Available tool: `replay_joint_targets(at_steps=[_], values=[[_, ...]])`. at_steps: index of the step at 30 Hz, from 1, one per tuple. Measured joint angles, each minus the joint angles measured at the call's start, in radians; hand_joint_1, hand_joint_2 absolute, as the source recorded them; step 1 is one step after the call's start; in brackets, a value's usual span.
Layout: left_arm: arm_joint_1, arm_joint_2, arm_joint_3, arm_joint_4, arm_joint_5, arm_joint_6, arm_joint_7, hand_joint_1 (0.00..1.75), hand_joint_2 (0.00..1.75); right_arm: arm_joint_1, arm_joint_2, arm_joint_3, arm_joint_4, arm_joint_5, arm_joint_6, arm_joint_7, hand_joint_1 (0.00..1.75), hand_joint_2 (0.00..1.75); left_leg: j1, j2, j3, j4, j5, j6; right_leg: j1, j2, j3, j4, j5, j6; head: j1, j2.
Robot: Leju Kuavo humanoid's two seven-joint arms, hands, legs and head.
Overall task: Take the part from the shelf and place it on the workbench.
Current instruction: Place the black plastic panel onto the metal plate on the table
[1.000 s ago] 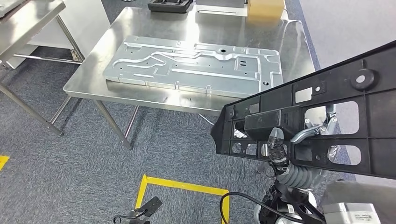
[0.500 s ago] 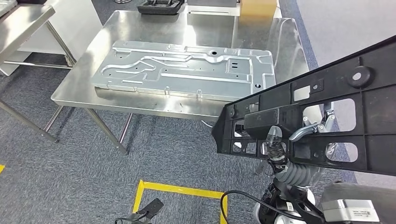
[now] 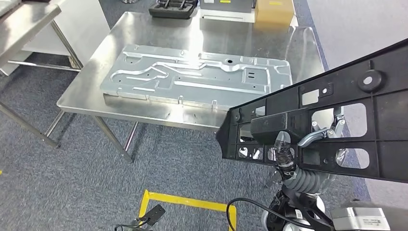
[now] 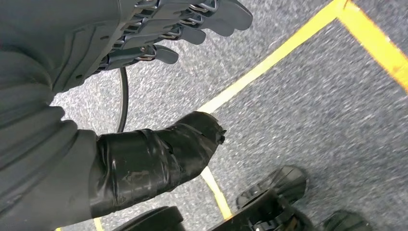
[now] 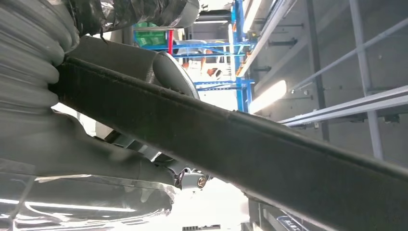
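Item: black plastic frame (image 3: 332, 120), lower right, grasped by right robot hand (image 3: 288, 156); left robot hand (image 4: 187, 24) released. Risk: overhanging frame strikes metal panel (image 3: 197, 77) on tabletop (image 3: 86, 98).

The long black plastic frame part (image 3: 332, 127) — flat, ribbed, pierced with rectangular cut-outs and small round holes — is held up in the air at the right, tilted so its far end rises toward the upper right. Its blunt near end points left, hanging over the carpet just off the front right corner of the shiny stainless-steel workbench (image 3: 86, 94) — not touching it. In the right wrist view its dark edge (image 5: 269, 159) runs diagonally across.
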Motion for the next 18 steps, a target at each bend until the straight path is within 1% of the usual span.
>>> replay_joint_targets(at_steps=[1, 2, 3, 5, 6, 7, 8, 9, 10, 11, 12, 13, 14, 15, 16, 17, 18], values=[[-0.001, 0.0, 0.0, 0.0, 0.0, 0.0, 0.0, 0.0, 1.75, 0.0, 0.0, 0.0, 0.0, 0.0, 0.0, 0.0, 1.75, 1.75, -0.001, -0.001, 0.001, 0.003, -0.006, -0.005, 0.001, 0.001, 0.016, -0.036, 0.008, -0.003, 0.0, 0.0], [-0.001, 0.0, 0.0, 0.0, 0.0, 0.0, 0.0, 0.0, 1.75, 0.0, 0.0, 0.0, 0.0, 0.0, 0.0, 0.0, 1.75, 1.75, -0.002, -0.001, 0.0, 0.004, -0.01, -0.011, 0.003, 0.002, 0.023, -0.049, 0.002, -0.008, -0.001, 0.0], [-0.002, 0.0, 0.0, 0.0, 0.0, 0.0, 0.0, 0.0, 1.75, 0.0, -0.001, 0.0, 0.0, 0.0, 0.0, 0.0, 1.75, 1.75, -0.003, -0.001, 0.001, 0.005, -0.012, -0.016, 0.005, 0.004, 0.026, -0.055, -0.001, -0.012, -0.001, 0.0], [-0.002, 0.0, 0.0, 0.0, 0.0, 0.0, 0.0, 0.0, 1.75, 0.0, -0.001, 0.0, 0.0, 0.0, 0.0, 0.001, 1.75, 1.75, -0.002, 0.001, 0.001, 0.008, -0.021, -0.026, 0.004, 0.005, 0.033, -0.062, -0.005, -0.022, -0.003, 0.0], [-0.003, 0.0, 0.0, 0.0, 0.0, 0.0, 0.0, 0.0, 1.75, -0.001, -0.001, 0.0, 0.0, 0.0, 0.0, 0.0, 1.75, 1.75, 0.0, 0.002, -0.008, 0.031, -0.033, -0.031, 0.002, 0.004, 0.04, -0.067, -0.007, -0.027, -0.004, 0.0], [-0.004, 0.0, 0.0, 0.0, 0.0, 0.0, 0.0, 0.0, 1.75, -0.002, -0.001, 0.0, 0.0, 0.0, 0.0, 0.0, 1.75, 1.75, 0.001, 0.003, -0.03, 0.073, -0.051, -0.036, 0.0, 0.002, 0.047, -0.071, -0.01, -0.033, -0.006, 0.0], [-0.004, 0.0, 0.0, 0.0, 0.0, 0.0, 0.0, 0.0, 1.75, -0.002, -0.001, 0.0, 0.0, 0.0, 0.0, 0.0, 1.75, 1.75, 0.003, 0.004, -0.064, 0.136, -0.074, -0.041, 0.0, 0.001, 0.053, -0.072, -0.013, -0.037, -0.007, 0.0], [-0.003, 0.0, 0.0, 0.0, 0.0, 0.0, 0.0, 0.0, 1.75, -0.002, -0.001, 0.0, 0.0, 0.0, 0.0, 0.0, 1.75, 1.75, 0.004, 0.004, -0.107, 0.206, -0.094, -0.044, 0.001, -0.001, 0.057, -0.073, -0.018, -0.04, -0.007, 0.0], [-0.001, 0.0, 0.0, 0.0, 0.0, 0.0, 0.0, 0.0, 1.75, -0.002, -0.001, 0.0, 0.0, 0.0, 0.0, 0.0, 1.75, 1.75, 0.005, 0.004, -0.146, 0.262, -0.103, -0.047, 0.001, 0.0, 0.061, -0.073, -0.022, -0.041, -0.008, 0.0], [0.001, 0.0, 0.0, 0.0, 0.0, 0.0, 0.0, 0.0, 1.75, -0.002, -0.001, 0.0, 0.0, 0.0, 0.0, 0.0, 1.75, 1.75, 0.006, 0.004, -0.173, 0.287, -0.094, -0.048, 0.002, 0.001, 0.066, -0.073, -0.027, -0.042, -0.008, 0.0], [0.003, 0.0, 0.0, 0.0, 0.0, 0.0, 0.0, 0.0, 1.75, -0.002, -0.001, 0.0, 0.0, 0.0, 0.0, 0.0, 1.75, 1.75, 0.006, 0.004, -0.18, 0.273, -0.064, -0.048, 0.002, 0.002, 0.073, -0.073, -0.032, -0.041, -0.008, 0.0], [0.003, 0.0, 0.0, 0.0, 0.0, 0.0, 0.0, 0.0, 1.75, -0.002, -0.001, 0.0, 0.0, 0.0, 0.0, 0.0, 1.75, 1.75, 0.007, 0.004, -0.168, 0.222, -0.018, -0.046, 0.002, 0.004, 0.083, -0.073, -0.038, -0.04, -0.008, 0.0], [0.003, 0.0, 0.0, 0.0, 0.0, 0.0, 0.0, 0.0, 1.75, -0.002, -0.001, 0.0, 0.0, 0.0, 0.0, 0.0, 1.75, 1.75, 0.007, 0.004, -0.145, 0.153, 0.028, -0.042, 0.001, 0.005, 0.092, -0.073, -0.045, -0.038, -0.007, 0.0], [0.003, 0.0, 0.0, 0.0, 0.0, 0.0, 0.0, 0.0, 1.75, -0.003, -0.001, 0.0, 0.0, 0.0, 0.0, 0.0, 1.75, 1.75, 0.004, 0.004, -0.12, 0.092, 0.06, -0.038, 0.003, 0.006, 0.1, -0.073, -0.051, -0.034, -0.007, 0.0], [0.001, 0.0, 0.0, 0.0, 0.0, 0.0, 0.0, 0.0, 1.75, -0.003, -0.001, 0.0, 0.0, 0.0, 0.0, 0.0, 1.75, 1.75, 0.001, 0.004, -0.1, 0.046, 0.074, -0.034, 0.004, 0.007, 0.103, -0.073, -0.056, -0.03, -0.007, 0.0], [0.001, 0.0, 0.0, 0.0, 0.0, 0.0, 0.0, 0.0, 1.75, -0.003, -0.001, 0.0, 0.0, 0.0, 0.0, 0.0, 1.75, 1.75, -0.003, 0.004, -0.09, 0.025, 0.072, -0.03, 0.004, 0.007, 0.104, -0.073, -0.059, -0.026, -0.007, 0.0], [0.0, 0.0, 0.0, 0.0, 0.0, 0.0, 0.0, 0.0, 1.75, -0.003, -0.001, 0.0, 0.0, -0.001, 0.0, 0.0, 1.75, 1.75, -0.006, 0.003, -0.086, 0.019, 0.065, -0.026, 0.004, 0.007, 0.105, -0.075, -0.061, -0.021, -0.007, 0.0]])
